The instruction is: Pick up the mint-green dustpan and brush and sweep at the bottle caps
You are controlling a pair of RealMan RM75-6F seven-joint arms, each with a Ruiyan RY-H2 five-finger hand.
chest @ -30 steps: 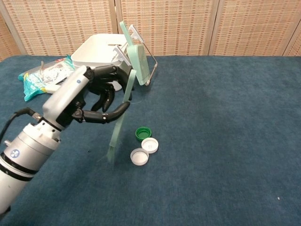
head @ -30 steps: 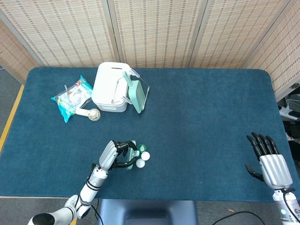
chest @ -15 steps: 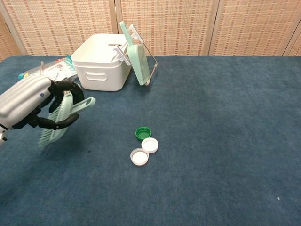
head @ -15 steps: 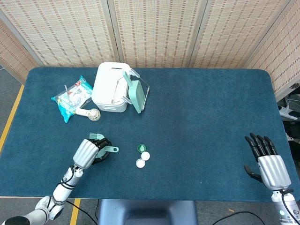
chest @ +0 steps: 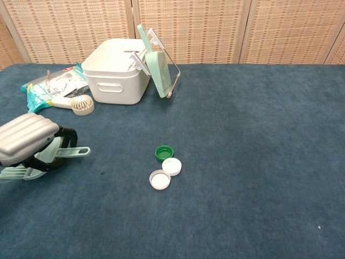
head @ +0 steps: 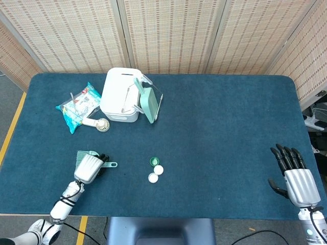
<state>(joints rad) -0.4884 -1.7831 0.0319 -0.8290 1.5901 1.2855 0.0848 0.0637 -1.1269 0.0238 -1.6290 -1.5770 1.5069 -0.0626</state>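
Observation:
My left hand grips the mint-green brush low over the table at the near left, its handle tip pointing right toward the caps. One green bottle cap and two white bottle caps lie clustered on the blue cloth, well to the right of the brush. The mint-green dustpan leans upright against the white bin's right side. At the near right edge my right hand hovers open, fingers spread, holding nothing; the chest view does not show it.
A white bin stands at the back left. Beside it lie a snack packet and a small white hand fan. Blue cloth covers the table.
My left hand has carried the brush leftward, away from the caps, and lowered it toward the table's near left. The right hand has barely moved. The caps lie where they were.

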